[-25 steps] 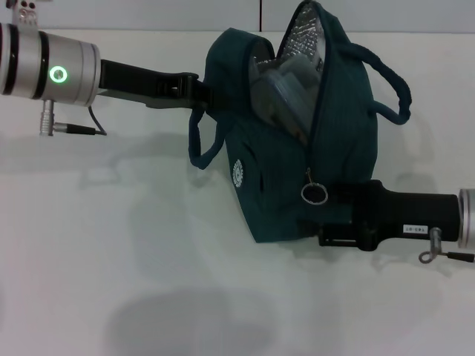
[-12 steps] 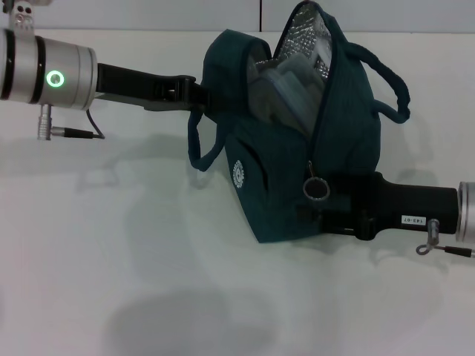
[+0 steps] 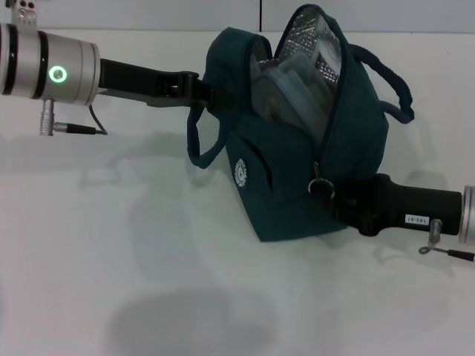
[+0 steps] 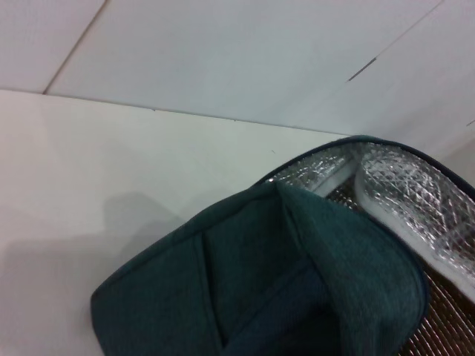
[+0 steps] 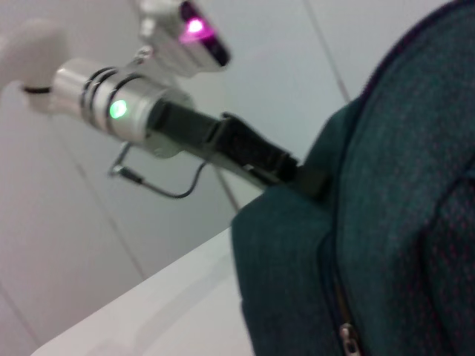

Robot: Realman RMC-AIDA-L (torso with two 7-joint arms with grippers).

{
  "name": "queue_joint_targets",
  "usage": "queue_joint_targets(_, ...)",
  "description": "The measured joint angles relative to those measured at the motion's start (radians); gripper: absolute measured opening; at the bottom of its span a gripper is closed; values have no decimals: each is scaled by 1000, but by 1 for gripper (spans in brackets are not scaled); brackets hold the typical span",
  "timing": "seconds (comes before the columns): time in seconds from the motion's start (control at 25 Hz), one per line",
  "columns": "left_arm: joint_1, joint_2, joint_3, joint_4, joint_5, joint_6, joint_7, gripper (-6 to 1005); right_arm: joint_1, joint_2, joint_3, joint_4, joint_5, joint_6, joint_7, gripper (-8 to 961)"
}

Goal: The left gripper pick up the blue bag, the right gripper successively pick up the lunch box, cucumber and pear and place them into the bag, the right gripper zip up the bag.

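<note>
The blue bag (image 3: 297,193) hangs tilted above the white table, mouth open, silver lining showing. My left gripper (image 3: 199,87) is shut on the bag's upper left rim and holds it up. The lunch box (image 3: 286,81) lies inside the open mouth. The cucumber and pear are hidden. My right gripper (image 3: 332,196) is at the bag's lower right side, right at the zipper's metal ring pull (image 3: 320,187). The left wrist view shows the bag's rim (image 4: 297,252) and foil lining (image 4: 415,185). The right wrist view shows the bag's fabric (image 5: 401,185), its zipper slider (image 5: 346,337) and my left gripper (image 5: 293,172) on the rim.
The white table (image 3: 111,245) spreads below and to the left of the bag. A white wall (image 3: 148,13) stands behind it. The bag's two loop handles hang out at the left (image 3: 197,152) and the right (image 3: 397,93).
My right gripper has barely moved and is now closing at the ring pull. The bag has shifted slightly right and the ring has turned.
</note>
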Motion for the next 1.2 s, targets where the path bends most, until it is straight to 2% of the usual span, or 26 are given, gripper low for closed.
queue_joint_targets(0.04,-1,0,0,0,0,0,0,42,-1,0,0,6,10,8,4,331)
queue_joint_targets(0.28,2,-1,0,0,0,0,0,42,-2,0,-22,18,42,34,0,163)
queue_joint_targets(0.72,9,-1,-10,0,0,0,11,42,-19,0,-24,32,110,54,5,8)
queue_joint_targets(0.84,10,0,-10,0,0,0,12,42,-30,0,-25,32,123,46,6,8)
queue_joint_targets(1.08,12,-1,-11,0,-1,-8,28,42,-44,-5,-15,28,139,-95,8,8)
queue_joint_targets(1.2,14,0,-11,0,-11,-8,37,42,-52,-9,-14,20,157,-115,9,8)
